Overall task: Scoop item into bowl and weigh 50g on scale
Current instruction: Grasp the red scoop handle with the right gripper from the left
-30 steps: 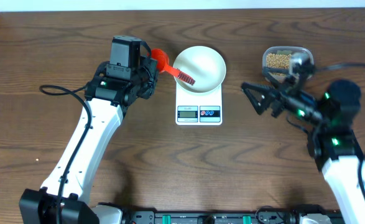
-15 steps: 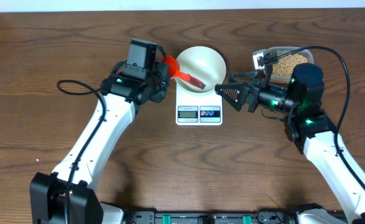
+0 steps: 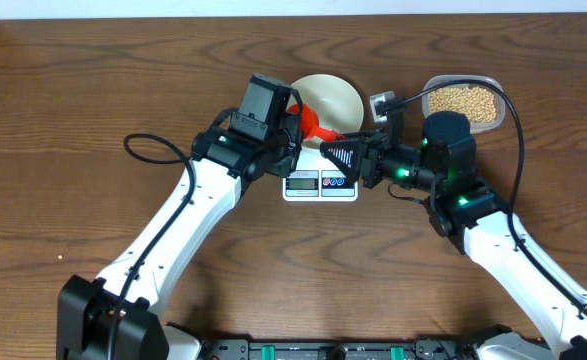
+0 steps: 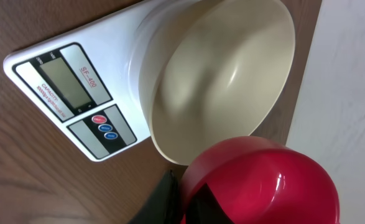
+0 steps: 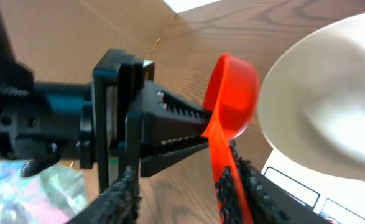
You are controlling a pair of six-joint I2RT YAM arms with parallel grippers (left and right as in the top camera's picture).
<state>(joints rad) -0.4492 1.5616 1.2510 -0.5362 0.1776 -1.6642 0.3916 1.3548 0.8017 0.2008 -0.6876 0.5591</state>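
Note:
The cream bowl (image 3: 331, 98) sits empty on the white scale (image 3: 320, 182), which also shows in the left wrist view as bowl (image 4: 226, 68) on scale (image 4: 76, 93). My left gripper (image 3: 295, 130) is shut on the rim of a red scoop (image 3: 313, 124), whose empty cup (image 4: 263, 180) hangs beside the bowl's rim. My right gripper (image 3: 345, 155) has come up to the same scoop (image 5: 232, 87). Its jaws (image 5: 179, 180) stand apart, with the scoop's handle against the right finger (image 5: 244, 186). The beans (image 3: 463, 100) lie in a clear tub at the back right.
The clear tub (image 3: 493, 84) stands right of the bowl, near the table's back edge. The two arms meet over the scale, and the left arm's black gripper body (image 5: 120, 118) fills the left of the right wrist view. A black cable (image 3: 148, 150) loops left of the left arm.
My right arm has swung left from the tub to the scoop's handle, its jaws narrowing. My left arm has moved right with the scoop.

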